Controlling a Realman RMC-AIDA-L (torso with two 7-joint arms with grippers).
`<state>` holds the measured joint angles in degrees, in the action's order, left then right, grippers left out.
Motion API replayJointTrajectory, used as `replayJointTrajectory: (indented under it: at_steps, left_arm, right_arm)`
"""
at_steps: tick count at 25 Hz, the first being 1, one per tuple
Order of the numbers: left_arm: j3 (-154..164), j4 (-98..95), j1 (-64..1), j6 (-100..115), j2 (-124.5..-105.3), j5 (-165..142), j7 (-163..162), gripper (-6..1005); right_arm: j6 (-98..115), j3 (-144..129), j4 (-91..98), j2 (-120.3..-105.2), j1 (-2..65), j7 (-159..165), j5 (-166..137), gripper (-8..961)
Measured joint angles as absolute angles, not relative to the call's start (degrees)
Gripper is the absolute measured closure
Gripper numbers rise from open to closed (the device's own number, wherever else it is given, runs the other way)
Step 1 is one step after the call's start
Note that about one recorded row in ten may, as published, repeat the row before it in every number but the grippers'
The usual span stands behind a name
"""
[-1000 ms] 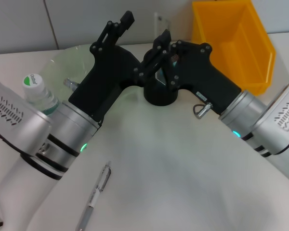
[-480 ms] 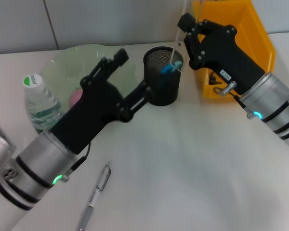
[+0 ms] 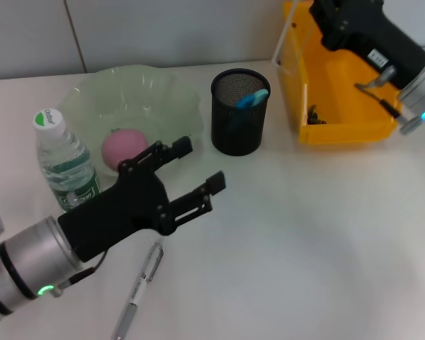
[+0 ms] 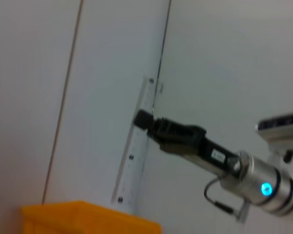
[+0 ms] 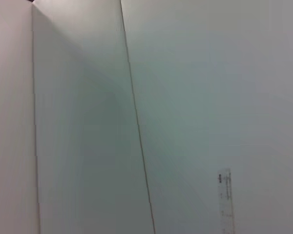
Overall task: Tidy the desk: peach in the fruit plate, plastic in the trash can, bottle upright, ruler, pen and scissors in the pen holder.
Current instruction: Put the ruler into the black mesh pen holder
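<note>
Head view: I see the left gripper well above the table, between the fruit plate and the pen, fingers spread wide with nothing between them. Peach lies in the fruit plate. Bottle stands upright just beside the plate's left edge. Pen lies flat on the table below the left gripper. Pen holder stands between plate and yellow trash can; blue scissors handles show at its rim.

Right gripper is raised over the trash can's left wall. In the left wrist view its fingers are clamped on the clear ruler, which hangs near upright; its lower end shows at the can's edge in the head view.
</note>
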<state>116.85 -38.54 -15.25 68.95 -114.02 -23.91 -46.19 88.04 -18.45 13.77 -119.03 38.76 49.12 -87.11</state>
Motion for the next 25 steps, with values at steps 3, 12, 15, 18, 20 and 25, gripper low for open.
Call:
replayJointTrajectory:
  at_steps: [3,12,15,18,20,25]
  left_arm:
    - [112.11,-38.49,-15.0,70.02,-113.7,-31.12,-50.14,214]
    - [105.02,-36.5,-14.68,74.05,-114.83,-37.87,-50.85,214]
    - [104.04,-35.54,-14.89,75.13,-114.96,-38.11,-50.55,214]
    - [103.93,-35.43,-15.09,75.44,-114.97,-38.17,-50.53,214]
    - [103.9,-35.42,-15.2,75.47,-114.96,-38.21,-50.48,214]
    - [103.17,-35.09,-15.42,75.39,-114.98,-38.25,-50.45,214]
  right_arm:
    - [86.8,-22.69,19.47,-118.3,38.6,58.05,-87.19,944]
    - [78.2,-34.32,23.98,-114.02,40.43,70.78,-87.36,944]
    - [76.22,-35.94,24.59,-113.97,40.99,70.94,-87.37,944]
    - [74.42,-36.96,24.91,-114.21,41.66,70.98,-87.37,944]
    - [72.94,-37.94,24.93,-114.33,42.22,70.99,-87.37,944]
    - [69.85,-40.05,24.31,-114.74,43.71,71.86,-87.37,944]
